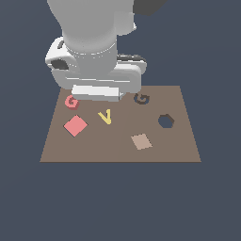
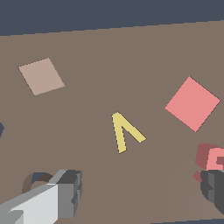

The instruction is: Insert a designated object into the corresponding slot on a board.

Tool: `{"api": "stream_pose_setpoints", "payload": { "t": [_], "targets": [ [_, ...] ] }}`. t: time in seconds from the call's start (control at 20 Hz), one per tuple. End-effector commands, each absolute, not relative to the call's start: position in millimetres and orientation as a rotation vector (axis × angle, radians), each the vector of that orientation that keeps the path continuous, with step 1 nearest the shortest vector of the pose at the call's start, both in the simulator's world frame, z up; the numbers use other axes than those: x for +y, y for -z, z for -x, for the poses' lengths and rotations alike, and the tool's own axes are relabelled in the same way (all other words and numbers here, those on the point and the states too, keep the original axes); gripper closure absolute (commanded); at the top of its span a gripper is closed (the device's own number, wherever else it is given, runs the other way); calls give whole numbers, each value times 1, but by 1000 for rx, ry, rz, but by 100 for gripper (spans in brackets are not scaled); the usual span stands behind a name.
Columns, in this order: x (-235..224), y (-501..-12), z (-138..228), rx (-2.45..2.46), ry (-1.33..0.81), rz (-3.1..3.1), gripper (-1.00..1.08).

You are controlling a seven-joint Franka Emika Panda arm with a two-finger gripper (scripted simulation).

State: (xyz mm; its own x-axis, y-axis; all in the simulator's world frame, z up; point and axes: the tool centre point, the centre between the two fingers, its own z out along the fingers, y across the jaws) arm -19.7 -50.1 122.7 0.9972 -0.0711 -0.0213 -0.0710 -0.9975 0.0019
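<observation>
The small pinkish-red G block (image 1: pixel 71 101) lies on the brown board (image 1: pixel 117 150) near its far corner on the exterior view's left. The dark G-shaped slot (image 1: pixel 141 99) is at the far edge, further to the exterior view's right. In the wrist view my gripper (image 2: pixel 140 188) is open and holds nothing. One finger (image 2: pixel 65 194) partly covers the slot (image 2: pixel 35 180). The other finger (image 2: pixel 214 190) sits just beside the red G (image 2: pixel 212 158). In the exterior view the arm's bulk hides the fingers; the hand hovers over the board's far edge between G and slot.
A yellow V (image 1: pixel 106 116) lies on the board near the middle, with a larger pinkish-red diamond tile (image 1: pixel 75 125) beside it. A dark hexagonal hole (image 1: pixel 165 121) and a pale tan diamond patch (image 1: pixel 141 141) lie toward the exterior view's right.
</observation>
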Motion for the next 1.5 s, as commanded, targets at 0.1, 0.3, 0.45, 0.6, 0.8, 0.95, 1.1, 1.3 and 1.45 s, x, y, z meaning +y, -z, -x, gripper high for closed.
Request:
{"api": "stream_pose_setpoints", "payload": {
  "t": [0.1, 0.3, 0.45, 0.6, 0.8, 0.95, 1.1, 1.3, 1.45],
  "targets": [
    [-94, -99, 33, -201, 23, -3132, -92],
    [-135, -75, 48, -284, 12, -3125, -92],
    [-158, -62, 56, -330, 6, -3121, -92],
    [-172, -53, 62, -361, 1, -3119, -92],
    [-180, -48, 65, -376, -1, -3118, -92],
    [-178, -50, 63, -371, 0, -3119, -92],
    [-178, -49, 64, -373, 1, -3119, -92],
    [-178, -41, 63, -372, 1, -3119, -92],
    [-177, -33, 63, -371, 0, -3119, -92]
  ]
}}
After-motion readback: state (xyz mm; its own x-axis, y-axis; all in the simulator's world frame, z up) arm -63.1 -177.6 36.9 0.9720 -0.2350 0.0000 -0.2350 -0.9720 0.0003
